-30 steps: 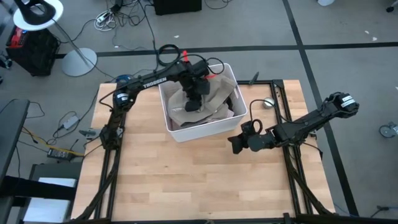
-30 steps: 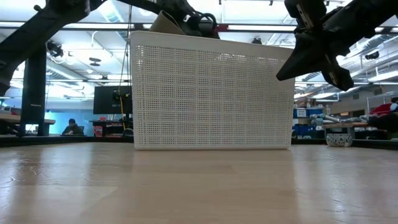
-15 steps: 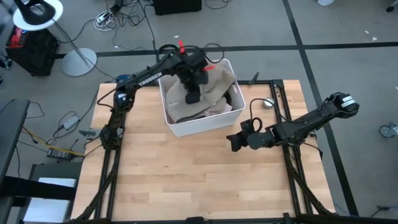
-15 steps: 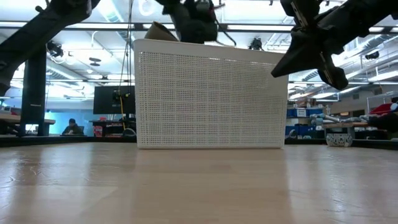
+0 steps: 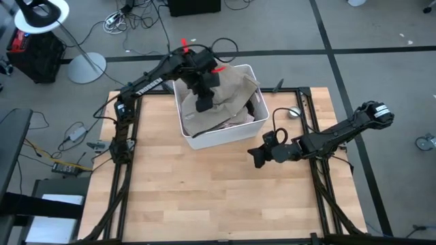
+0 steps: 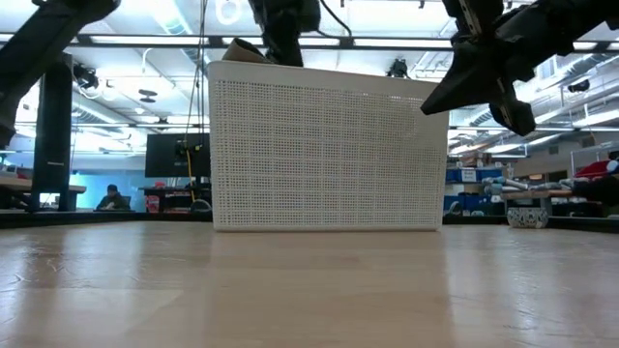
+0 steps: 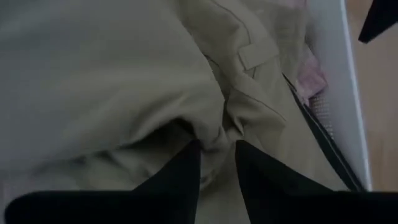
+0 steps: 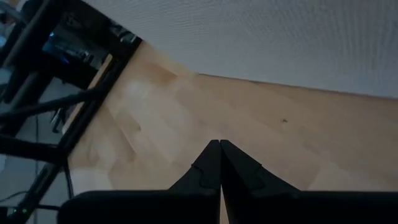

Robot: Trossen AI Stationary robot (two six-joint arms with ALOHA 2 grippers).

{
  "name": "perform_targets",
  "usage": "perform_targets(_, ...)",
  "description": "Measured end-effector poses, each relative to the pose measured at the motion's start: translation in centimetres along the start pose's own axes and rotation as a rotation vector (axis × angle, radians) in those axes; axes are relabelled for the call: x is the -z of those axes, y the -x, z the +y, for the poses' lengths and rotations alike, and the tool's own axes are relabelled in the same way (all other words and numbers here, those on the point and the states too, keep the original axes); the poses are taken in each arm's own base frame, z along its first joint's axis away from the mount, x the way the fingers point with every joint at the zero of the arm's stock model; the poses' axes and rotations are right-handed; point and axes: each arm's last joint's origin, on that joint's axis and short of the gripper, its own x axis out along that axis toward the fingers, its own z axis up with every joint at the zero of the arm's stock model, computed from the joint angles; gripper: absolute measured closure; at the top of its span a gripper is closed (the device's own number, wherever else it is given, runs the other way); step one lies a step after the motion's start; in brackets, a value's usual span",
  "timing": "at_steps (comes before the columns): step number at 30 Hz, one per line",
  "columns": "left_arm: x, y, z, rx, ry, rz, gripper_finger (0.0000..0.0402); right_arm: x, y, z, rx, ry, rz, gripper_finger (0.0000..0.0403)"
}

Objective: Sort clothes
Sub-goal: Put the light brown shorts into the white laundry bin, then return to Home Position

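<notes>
Beige garment (image 5: pixel 228 95): lies crumpled in the white bin (image 5: pixel 240 136), filling most of it; its bulk runs along the bin's longer side, and one bunched fold rises above the bin's rim.
Look: soft tan cloth with seams and a small sewn tab (image 7: pixel 258 55) — creased all over.
Pink garment (image 7: pixel 311 78): a pale strip shows under the beige garment's edge, against the bin's wall.
Black garment (image 5: pixel 257 107): a dark patch at the bin's end nearest the right arm, half covered by beige cloth.
Left gripper (image 5: pixel 203 103): above the bin's middle, fingers parted over the beige garment (image 7: pixel 214 140).
Right gripper (image 5: pixel 259 156): off the bin's near corner, over the wooden table (image 5: pixel 204 197) — fingers pressed together, holding nothing.
Bin: stands at the table's far side.
</notes>
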Motion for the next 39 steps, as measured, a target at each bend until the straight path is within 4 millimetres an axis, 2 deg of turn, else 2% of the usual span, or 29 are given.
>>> perform_targets(6,0.6,2.5,-0.5,-0.039,0.096,-0.042,0.0296,-0.9,0.9,0.1,-0.038,0.115,-0.007,0.04)
perform_targets(15,1.1,6.1,-2.2,-0.037,0.274,-0.163,0.0296,-2.8,3.8,-0.5,-0.116,0.215,0.039,0.0401)
perform_targets(20,1.2,6.9,-3.8,-0.065,0.363,-0.182,0.0296,-3.5,5.5,-1.0,-0.141,0.25,0.02,0.0401)
perform_targets(25,1.3,7.5,-6.7,-0.135,0.377,-0.186,0.0296,-3.9,6.6,-1.5,-0.145,0.256,0.017,0.0402)
perform_targets(30,1.1,7.2,-10.3,-0.187,0.335,-0.2,0.0296,-4.0,7.2,-1.9,-0.144,0.276,0.039,0.0402)
perform_targets(39,1.1,6.6,-15.2,-0.233,0.31,-0.265,0.0296,-4.9,8.7,-1.6,-0.194,0.329,0.041,0.0402)
